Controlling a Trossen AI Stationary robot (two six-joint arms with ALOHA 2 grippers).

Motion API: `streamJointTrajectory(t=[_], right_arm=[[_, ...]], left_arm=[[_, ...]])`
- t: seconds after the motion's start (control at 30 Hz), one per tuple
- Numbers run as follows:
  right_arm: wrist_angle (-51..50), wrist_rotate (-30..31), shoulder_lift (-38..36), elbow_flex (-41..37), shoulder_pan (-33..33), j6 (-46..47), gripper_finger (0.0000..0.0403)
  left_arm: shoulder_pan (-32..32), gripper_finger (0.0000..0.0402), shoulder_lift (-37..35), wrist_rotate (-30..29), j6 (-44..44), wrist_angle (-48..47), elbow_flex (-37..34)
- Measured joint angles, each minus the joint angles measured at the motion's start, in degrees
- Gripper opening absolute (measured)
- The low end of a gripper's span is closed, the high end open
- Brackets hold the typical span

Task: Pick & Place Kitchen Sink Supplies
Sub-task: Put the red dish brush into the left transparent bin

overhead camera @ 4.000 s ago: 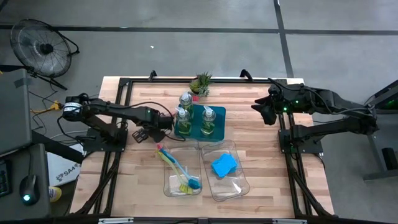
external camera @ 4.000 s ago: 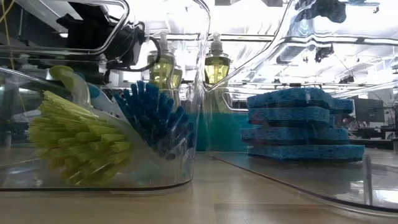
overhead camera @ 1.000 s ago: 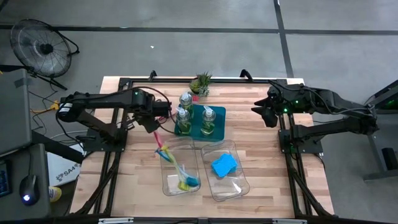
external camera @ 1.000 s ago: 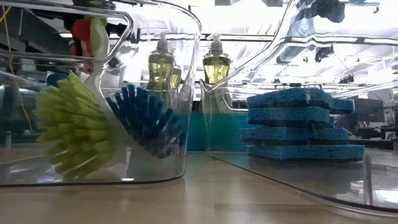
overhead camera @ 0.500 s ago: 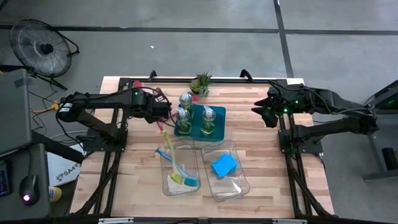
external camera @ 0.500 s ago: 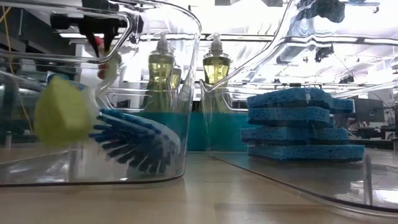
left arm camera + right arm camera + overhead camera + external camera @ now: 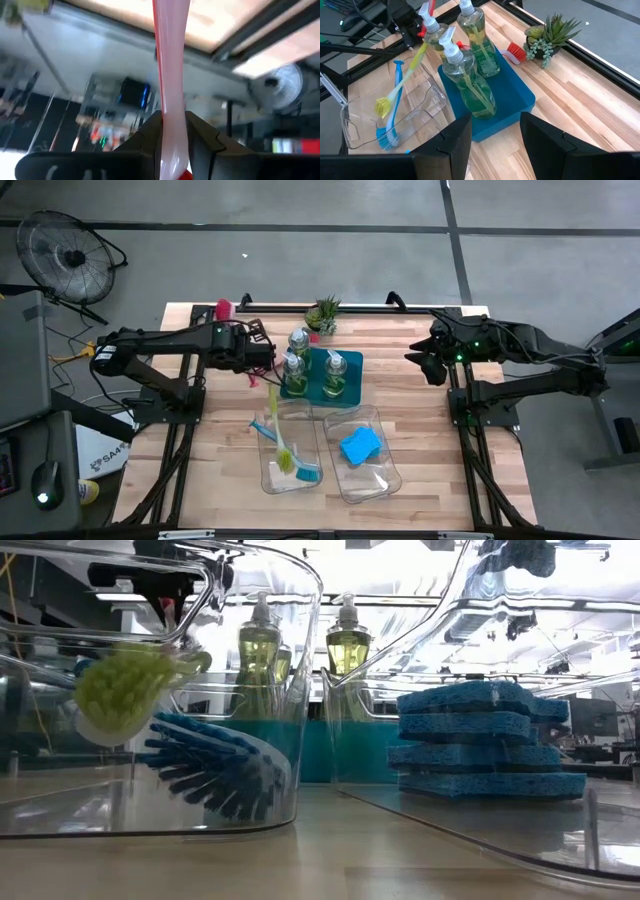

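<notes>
Gripping a pink brush handle, the left hand is clamped shut beside the soap bottles; the right hand waits half-open, empty, at the table edge.

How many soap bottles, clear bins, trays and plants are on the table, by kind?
Soap pump bottles: 3
Clear plastic bins: 2
Teal tray: 1
Potted plant: 1
Total: 7
</notes>
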Motion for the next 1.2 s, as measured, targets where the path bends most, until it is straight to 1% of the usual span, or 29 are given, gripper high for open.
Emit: streamJointTrajectory(t=[0.03,0.1,0.13,0.17,0.2,0.23,0.3,0.33,0.5,0.6,0.73,0.83,0.97,1.2], right_arm=[[-0.1,0.0,0.0,0.0,0.0,0.0,0.0162],[-0.2,0.0,0.0,0.0,0.0,0.0,0.0162],[-0.2,0.0,0.0,0.0,0.0,0.0,0.0162],[-0.2,0.0,0.0,0.0,0.0,0.0,0.0162],[-0.2,0.2,0.0,0.0,0.0,0.0,0.0162],[-0.1,0.3,0.0,0.0,0.0,0.0,0.0162],[-0.1,0.5,0.0,0.0,0.0,0.0,0.0162],[-0.1,0.6,0.0,0.0,0.0,0.0,0.0162],[-0.1,1.3,0.0,0.0,0.0,0.0,0.0162],[-0.1,2.1,0.0,0.0,0.0,0.0,0.0162],[-0.1,2.2,0.0,0.0,0.0,0.0,0.0162],[-0.1,2.2,0.0,0.0,0.0,0.0,0.0162],[-0.2,2.2,0.0,0.0,0.0,0.0,0.0162],[-1.1,2.4,0.0,0.0,0.0,0.0,0.0162]], left_arm=[[0.0,0.0058,0.0,-2.8,-0.3,0.0,0.0],[0.3,0.0058,0.0,-11.8,-3.4,0.0,0.0],[0.8,0.0058,0.0,-15.1,-4.9,0.1,0.0],[1.3,0.0058,0.0,-16.2,-6.2,0.1,0.0],[1.7,0.0058,0.0,-15.2,-7.6,0.0,0.0],[1.7,0.0058,0.0,-12.7,-9.0,0.0,0.0],[1.5,0.0058,0.0,-5.8,-11.5,0.1,0.0],[1.5,0.0058,0.0,-3.9,-12.2,0.5,-0.1],[1.6,0.0058,0.1,-3.7,-13.9,3.6,-0.5],[1.5,0.0058,0.1,-3.2,-11.7,3.3,-0.5],[1.6,0.0058,0.1,-1.6,-9.9,3.5,-0.5],[1.5,0.0058,0.1,1.2,-8.9,3.7,-0.5],[-0.4,0.0058,0.1,4.1,-7.8,4.5,-0.5],[-6.4,0.0058,0.1,4.1,-4.6,4.8,-0.5]])
